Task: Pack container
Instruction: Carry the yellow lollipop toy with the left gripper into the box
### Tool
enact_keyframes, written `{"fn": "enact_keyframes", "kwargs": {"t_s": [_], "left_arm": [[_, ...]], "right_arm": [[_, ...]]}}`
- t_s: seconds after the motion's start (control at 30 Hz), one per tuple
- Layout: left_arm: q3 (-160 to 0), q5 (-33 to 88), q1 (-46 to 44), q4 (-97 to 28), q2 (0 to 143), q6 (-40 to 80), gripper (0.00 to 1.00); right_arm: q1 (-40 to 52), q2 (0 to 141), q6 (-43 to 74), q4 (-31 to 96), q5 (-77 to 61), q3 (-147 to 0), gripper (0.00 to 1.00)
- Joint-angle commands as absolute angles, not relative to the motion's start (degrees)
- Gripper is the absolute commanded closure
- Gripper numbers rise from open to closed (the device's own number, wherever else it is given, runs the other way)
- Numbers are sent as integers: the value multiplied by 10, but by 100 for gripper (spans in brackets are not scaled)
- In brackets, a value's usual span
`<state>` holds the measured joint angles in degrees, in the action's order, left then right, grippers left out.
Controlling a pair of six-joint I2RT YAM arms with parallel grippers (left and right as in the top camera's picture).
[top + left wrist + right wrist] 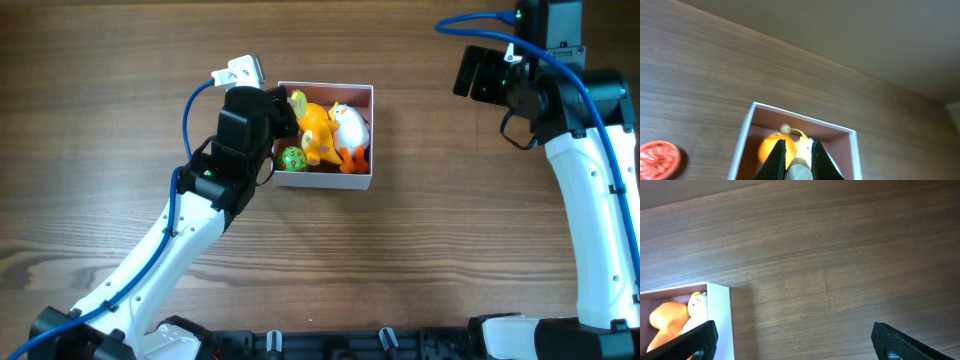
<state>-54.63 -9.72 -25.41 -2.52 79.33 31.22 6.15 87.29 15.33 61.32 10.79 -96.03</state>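
Overhead, a dark, wood-grained worktop (420, 250) fills the frame, its long streaks running side to side, with two white-and-black arms reaching in from the near edge. The container (330, 181), a shallow white-walled box with a pinkish-brown inside, sits midway across, towards the far side. It holds an orange toy (315, 130), a white toy (351, 124) and a small green ball (292, 158), packed close together.

The left tool (797, 145) hangs over the container's left wall, fingers (776, 159) drawn close together and pinching a pale yellow toy (801, 149) above the orange one. Seen from the left wrist, a round red disc (658, 159) lies flat on the wood, off to the side of the box and apart from it.

The right tool (795, 342) is held well apart from the container, over bare wood at the far right, its fingers (900, 342) spread wide and gripping nothing.

Beyond the worktop's far edge, both wrist views show only a plain, dull tan surface; whether it is wall or floor cannot be told.
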Motion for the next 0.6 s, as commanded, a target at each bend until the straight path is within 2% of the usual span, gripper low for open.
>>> {"fn": "enact_keyframes", "kwargs": {"t_s": [0.0,0.17,0.33,0.4,0.47,0.5,0.57], "left_arm": [[-549,-138,-257,-16,829,271,96],[-549,-133,-258,31,895,244,96],[-549,-133,-262,2,913,244,93],[-549,-134,-265,-27,912,244,65],[-549,-134,-272,-60,912,244,62],[-549,-134,-275,-68,912,243,57],[-549,-133,-284,-78,912,239,52]], "right_arm": [[61,876,150,613,116,-960,0],[61,876,150,613,116,-960,0],[61,876,150,613,116,-960,0],[61,877,150,613,116,-960,0],[61,876,150,613,116,-960,0],[61,876,150,613,116,-960,0],[61,877,150,613,116,-960,0]]}}
